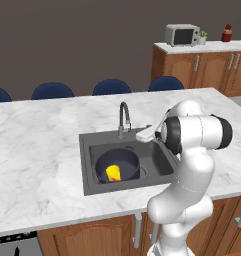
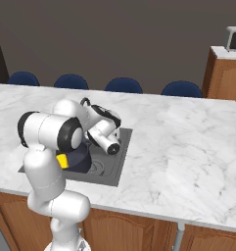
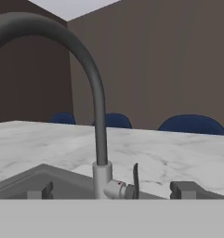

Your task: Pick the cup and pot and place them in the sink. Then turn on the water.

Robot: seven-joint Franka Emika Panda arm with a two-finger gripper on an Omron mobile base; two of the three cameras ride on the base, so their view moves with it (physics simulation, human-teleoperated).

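While the pot (image 1: 118, 163) sits inside the sink (image 1: 89, 150), toward the basin's left part, the cup (image 1: 113, 173) stands within the pot, near its front wall. The pot is wide, round and dark navy-grey, lidless, with a low wall. The cup is a small yellow tumbler with a red-orange mark low on its side; in the right base view a corner of it (image 2: 62, 161) shows beside the arm's elbow, against the pot (image 2: 79, 158). No writing or brand can be read on either.

The sink is a dark grey rectangular basin recessed in the white marble desk (image 1: 37, 145), with a round drain (image 1: 143, 172) just right of the pot. The faucet (image 1: 123, 119) rises at the back rim as a dark curved gooseneck; in the hand view its neck (image 3: 100, 121) stands on a silvery base with a small lever (image 3: 135, 179) on its side, marked by a tiny red dot.

The end effector (image 3: 118, 190) faces the faucet base, its two dark fingertips (image 3: 185, 189) spread wide on either side, holding nothing.

Blue chairs (image 1: 112, 87) line the desk's far edge.
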